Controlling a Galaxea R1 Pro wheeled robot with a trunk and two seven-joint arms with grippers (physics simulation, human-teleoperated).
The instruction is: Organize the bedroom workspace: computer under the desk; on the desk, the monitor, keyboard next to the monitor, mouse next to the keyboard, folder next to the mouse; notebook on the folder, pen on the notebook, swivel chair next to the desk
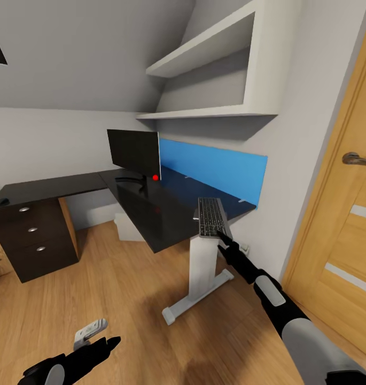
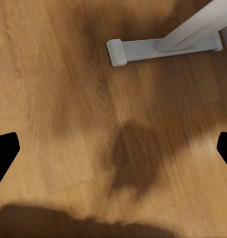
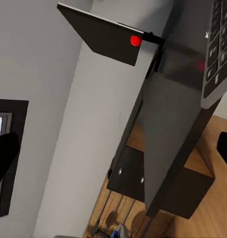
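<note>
Left gripper (image 1: 100, 342) hangs low over the wood floor (image 2: 68, 99), jaws apart, nothing between them. Monitor (image 1: 133, 149) stands upright at the back edge of the dark desk (image 1: 150, 214), near its inner corner. Keyboard (image 1: 210, 216) lies at the desk's right front corner, partly overhanging the edge. Right gripper (image 1: 224, 235) meets the keyboard's near end; jaw state cannot be told.

The head view looks forward and down at the desk (image 1: 150, 214) from nearby. The left wrist view faces the floor (image 2: 68, 99), close. The right wrist view looks along the desk (image 3: 168, 124); both share the monitor (image 1: 133, 151).
</note>
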